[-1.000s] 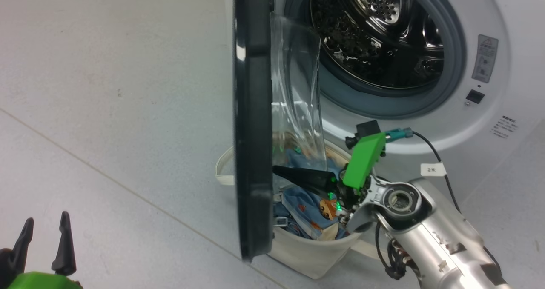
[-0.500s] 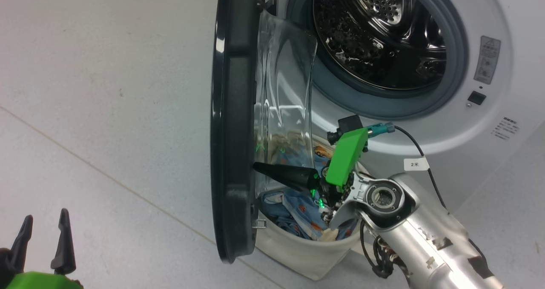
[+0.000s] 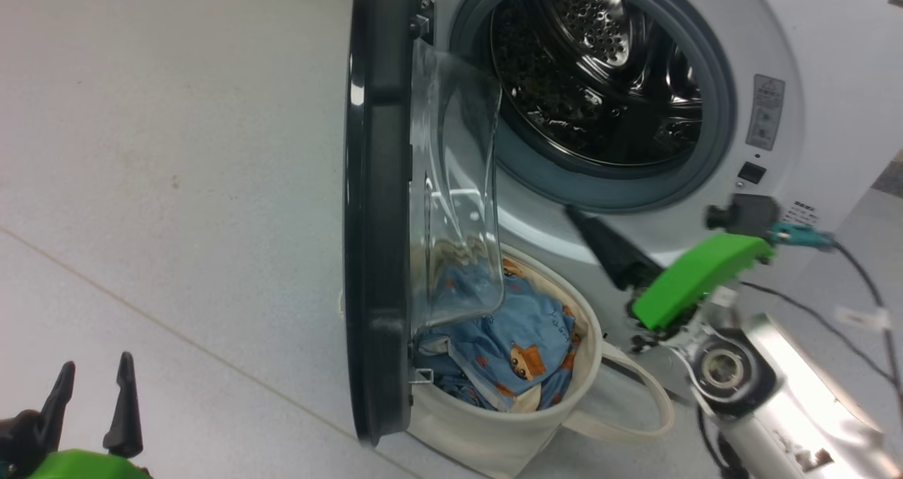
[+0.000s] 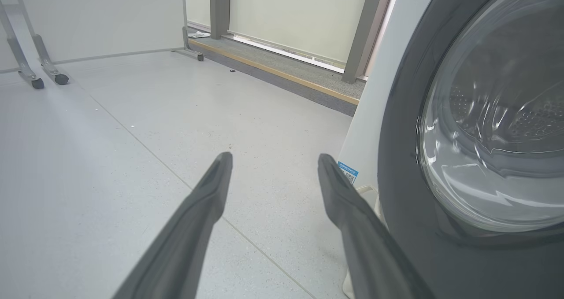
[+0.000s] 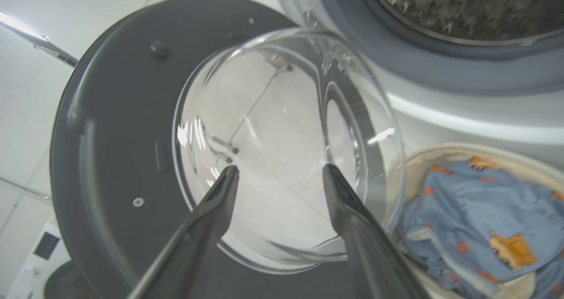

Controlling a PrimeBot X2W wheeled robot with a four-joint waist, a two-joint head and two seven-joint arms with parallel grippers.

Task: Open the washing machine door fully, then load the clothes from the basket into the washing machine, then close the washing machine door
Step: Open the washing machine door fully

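Observation:
The washing machine (image 3: 776,63) stands with its drum (image 3: 600,77) exposed. The washing machine door (image 3: 377,204) hangs open edge-on, black rim toward me, its glass bowl (image 3: 455,197) bulging right. Under the door sits the cream basket (image 3: 508,429) holding the blue printed clothes (image 3: 515,331). My right gripper (image 3: 575,216) hovers right of the door and above the basket, touching nothing. In the right wrist view this gripper (image 5: 280,170) is open, facing the door's inner side (image 5: 110,136), with the clothes (image 5: 476,211) at lower right. My left gripper (image 3: 95,377) is open at lower left, over the floor.
In the left wrist view the open left gripper (image 4: 274,158) points along the grey floor beside the door's outer face (image 4: 484,136); a blue label (image 4: 348,172) marks the machine's base. Wheeled frame legs (image 4: 35,76) and a raised ledge (image 4: 282,72) stand farther off.
My right gripper has drawn back from the door's inner side, rightward and upward, away from the basket. The door has swung slightly wider. The head camera has shifted.

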